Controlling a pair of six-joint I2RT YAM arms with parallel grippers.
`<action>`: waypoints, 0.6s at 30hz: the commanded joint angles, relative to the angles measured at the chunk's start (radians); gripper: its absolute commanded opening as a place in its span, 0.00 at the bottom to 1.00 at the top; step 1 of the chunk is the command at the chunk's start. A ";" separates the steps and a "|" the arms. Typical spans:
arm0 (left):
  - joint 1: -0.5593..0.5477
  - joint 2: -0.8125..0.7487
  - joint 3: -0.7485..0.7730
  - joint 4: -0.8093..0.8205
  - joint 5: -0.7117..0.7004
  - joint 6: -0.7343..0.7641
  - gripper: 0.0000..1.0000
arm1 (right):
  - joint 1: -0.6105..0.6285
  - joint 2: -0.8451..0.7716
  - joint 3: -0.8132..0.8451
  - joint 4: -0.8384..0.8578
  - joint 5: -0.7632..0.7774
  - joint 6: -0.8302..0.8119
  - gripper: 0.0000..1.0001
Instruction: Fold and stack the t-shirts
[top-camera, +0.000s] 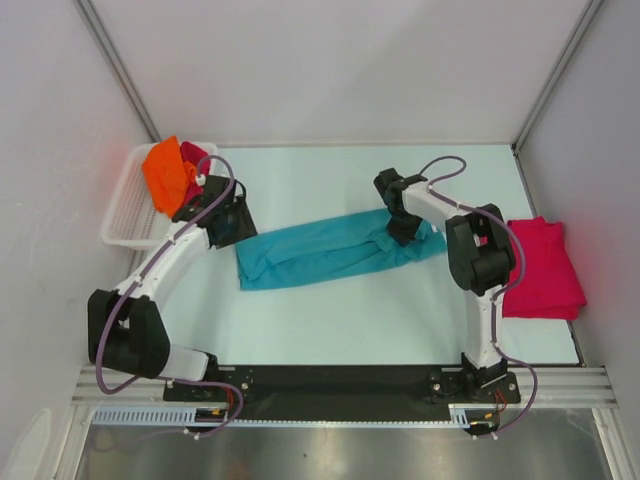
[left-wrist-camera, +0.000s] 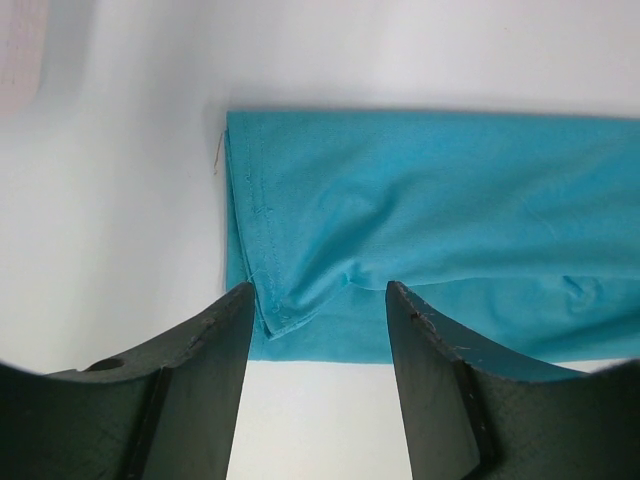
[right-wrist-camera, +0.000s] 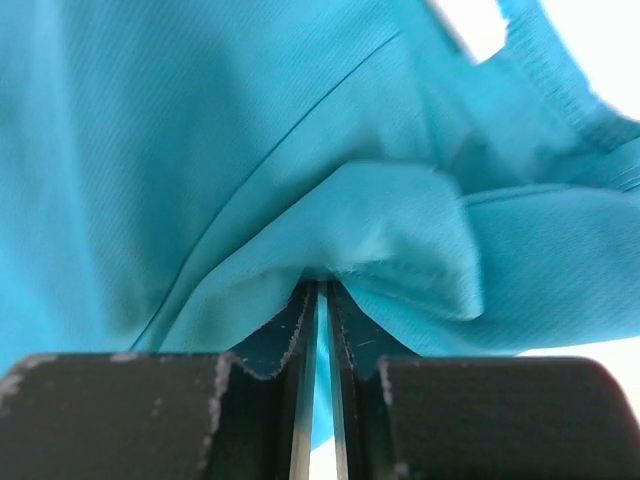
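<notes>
The teal t-shirt lies folded into a long band across the middle of the table. My left gripper is open just off its left end; the left wrist view shows the shirt's hemmed corner between the open fingers. My right gripper is shut on a bunched fold of the teal t-shirt near its right end. A folded crimson-pink t-shirt lies at the right edge. An orange t-shirt and another crimson-pink one sit in the basket.
The white slatted basket stands at the far left, just behind my left arm. White walls enclose the table on three sides. The black base rail runs along the near edge.
</notes>
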 joint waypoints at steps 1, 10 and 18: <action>0.014 -0.049 0.006 0.010 0.025 0.022 0.61 | 0.061 -0.099 -0.036 -0.016 0.016 -0.002 0.13; 0.014 -0.079 -0.021 0.015 0.038 0.013 0.61 | 0.179 -0.246 0.054 -0.078 0.147 -0.021 0.15; 0.014 -0.121 -0.039 0.012 0.039 0.011 0.61 | 0.043 -0.139 0.121 -0.047 0.164 -0.056 0.15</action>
